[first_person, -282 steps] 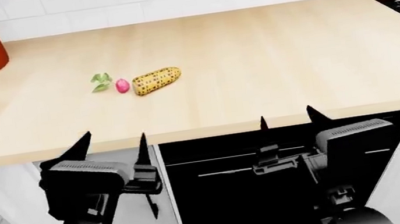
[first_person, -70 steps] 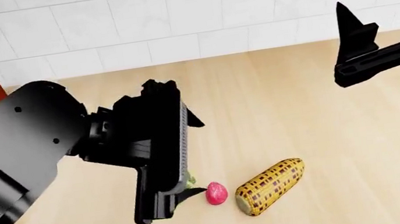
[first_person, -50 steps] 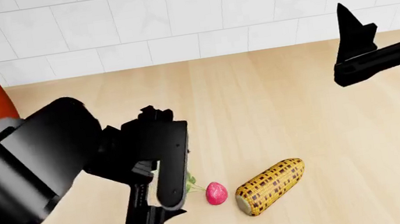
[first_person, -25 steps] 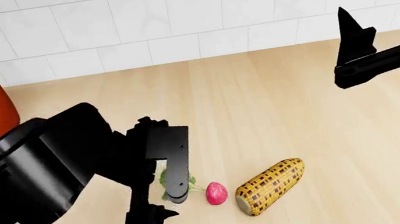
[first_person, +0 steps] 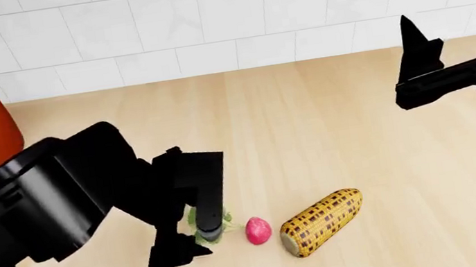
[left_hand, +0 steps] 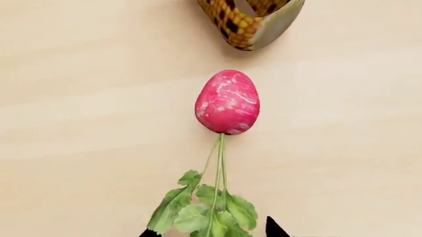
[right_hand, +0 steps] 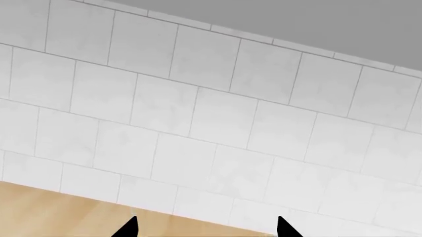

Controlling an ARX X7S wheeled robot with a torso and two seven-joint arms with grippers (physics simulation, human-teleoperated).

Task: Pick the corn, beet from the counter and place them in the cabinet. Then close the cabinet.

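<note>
The beet (left_hand: 227, 101) lies on the counter (first_person: 329, 113) just beside the corn (first_person: 322, 222), its leaves toward the left gripper (first_person: 189, 240), whose spread jaws sit low over the leaves: I judge the first pick is in hand, and the next move calls for lifting the root by its leaves. The right gripper (first_person: 457, 29) hangs released, well apart near the tiled wall; no cabinet shows in any view, and the left arm hides part of the leaves from the head
</note>
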